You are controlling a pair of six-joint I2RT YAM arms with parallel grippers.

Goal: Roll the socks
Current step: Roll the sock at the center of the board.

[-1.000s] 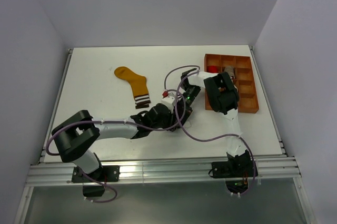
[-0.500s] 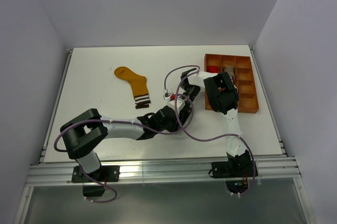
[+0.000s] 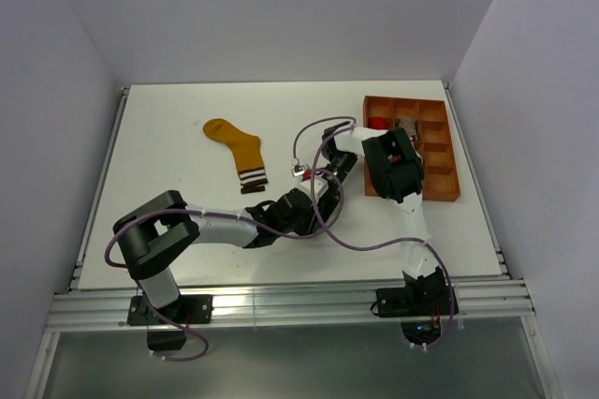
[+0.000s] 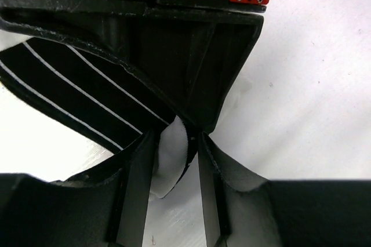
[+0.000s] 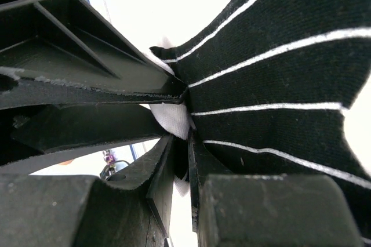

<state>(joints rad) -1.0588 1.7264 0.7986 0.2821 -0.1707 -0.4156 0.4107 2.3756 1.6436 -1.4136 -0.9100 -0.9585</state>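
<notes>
The mustard-orange sock [image 3: 239, 149] with a brown-and-white striped cuff lies flat at the table's middle left. The black-and-white striped sock [image 4: 69, 87] is pinched at its white toe [image 4: 167, 154] by my right gripper, which meets the left at mid-table. My left gripper [image 4: 174, 163] is partly open around the toe, closing. My right gripper [image 5: 184, 163] is shut on the same toe [image 5: 174, 120], with the striped body [image 5: 278, 84] spreading to the right. In the top view the right gripper [image 3: 324, 180] and the arms hide this sock.
An orange compartment tray [image 3: 450, 151] stands at the right of the table, beside the right arm. It holds a red bundle [image 3: 376, 123] and a grey bundle [image 3: 409, 124]. Walls close in the table at the left, back and right.
The left arm's elbow and shoulder links have swung to the right and its gripper has come down a little and closed further. The mustard sock has not moved.
</notes>
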